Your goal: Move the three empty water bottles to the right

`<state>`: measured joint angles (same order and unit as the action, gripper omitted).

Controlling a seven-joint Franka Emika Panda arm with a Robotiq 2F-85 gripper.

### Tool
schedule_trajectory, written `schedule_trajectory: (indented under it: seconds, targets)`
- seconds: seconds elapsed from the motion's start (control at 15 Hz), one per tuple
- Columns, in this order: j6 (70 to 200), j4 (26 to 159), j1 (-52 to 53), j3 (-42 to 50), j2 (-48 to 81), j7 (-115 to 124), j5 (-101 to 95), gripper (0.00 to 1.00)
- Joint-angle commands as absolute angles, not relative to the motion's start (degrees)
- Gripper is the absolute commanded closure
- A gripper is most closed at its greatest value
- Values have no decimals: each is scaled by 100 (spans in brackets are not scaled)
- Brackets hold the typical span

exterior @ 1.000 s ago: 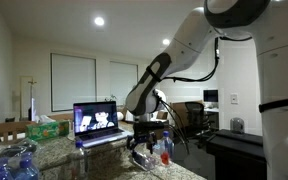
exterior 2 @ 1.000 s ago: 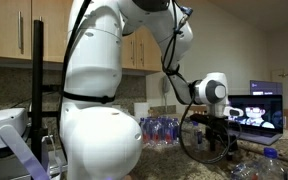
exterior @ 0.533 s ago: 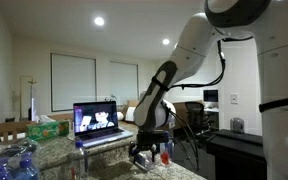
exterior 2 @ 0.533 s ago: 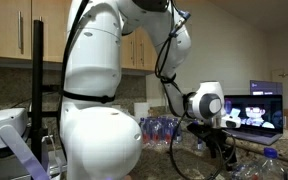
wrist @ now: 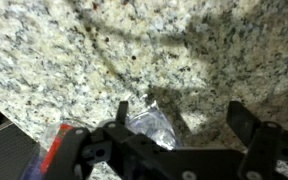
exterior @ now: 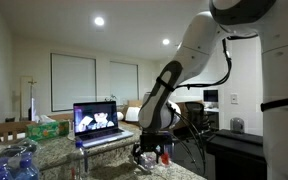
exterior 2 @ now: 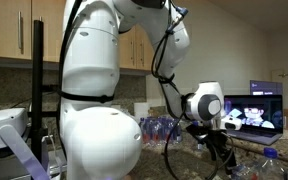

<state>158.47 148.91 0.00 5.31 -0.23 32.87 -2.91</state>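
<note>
Clear bluish water bottles (exterior: 16, 160) with a blue cap stand at the near left corner of the counter in an exterior view. From the opposite side, a blue-capped bottle (exterior 2: 268, 157) shows at the lower right. My gripper (exterior: 147, 154) hangs low over the counter, to the right of the laptop and well apart from those bottles. In the wrist view my gripper (wrist: 182, 115) is open over speckled granite. A small piece of clear crinkled plastic (wrist: 150, 122) lies just inside the left finger (wrist: 122, 110); I cannot tell whether it is a bottle. Nothing is gripped.
An open laptop (exterior: 96, 122) with a lit screen sits on the granite counter (wrist: 184, 50). A red object (exterior: 166, 152) stands close beside the gripper. A green tissue box (exterior: 46, 128) is at the back left. A pack of bottles (exterior 2: 159, 128) stands by the wall.
The arm has come down and the gripper has dropped from above the counter to just over it. Its jaws have stayed open.
</note>
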Motion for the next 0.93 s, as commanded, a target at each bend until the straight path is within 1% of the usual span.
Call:
schedule_trajectory:
  seconds: [0.0, 0.4, 0.6, 0.87]
  targets:
    - [15991, 15330, -220, 496, -517, 3630, -483, 0]
    - [15988, 15464, -686, 486, -887, 3431, -376, 0]
    - [16112, 15323, -767, 554, -726, 2932, -168, 0]
    - [16372, 15094, -624, 645, -377, 2011, 336, 0]
